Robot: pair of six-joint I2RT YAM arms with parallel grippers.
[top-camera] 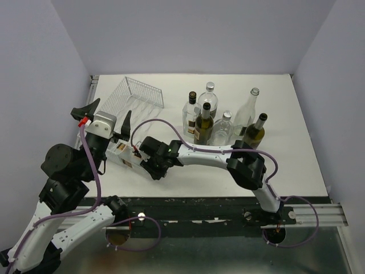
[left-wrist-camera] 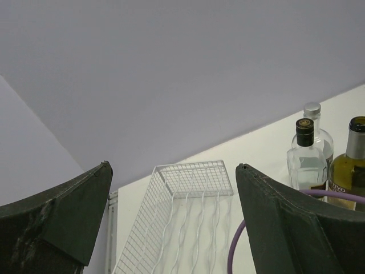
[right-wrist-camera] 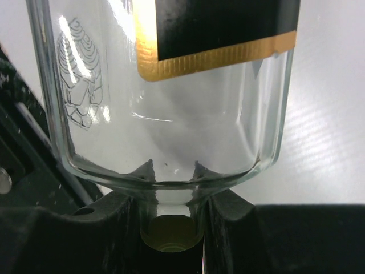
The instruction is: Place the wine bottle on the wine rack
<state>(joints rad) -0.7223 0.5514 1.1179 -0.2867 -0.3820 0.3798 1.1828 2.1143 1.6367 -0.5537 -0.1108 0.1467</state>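
Observation:
The wine bottle is clear glass with a black and gold label and a gold cap. It lies roughly level at the table's left, below the left arm's wrist. My right gripper is shut on its neck; in the right wrist view the fingers clamp the neck just above the cap, and the bottle fills the frame. The white wire wine rack stands behind it at the back left, with nothing in it, and also shows in the left wrist view. My left gripper is open and holds nothing, raised between bottle and rack.
Several upright bottles stand at the back right, among them a dark-capped clear bottle, a green one and another green one. A purple cable loops over the right arm. The table's left edge runs beside the rack.

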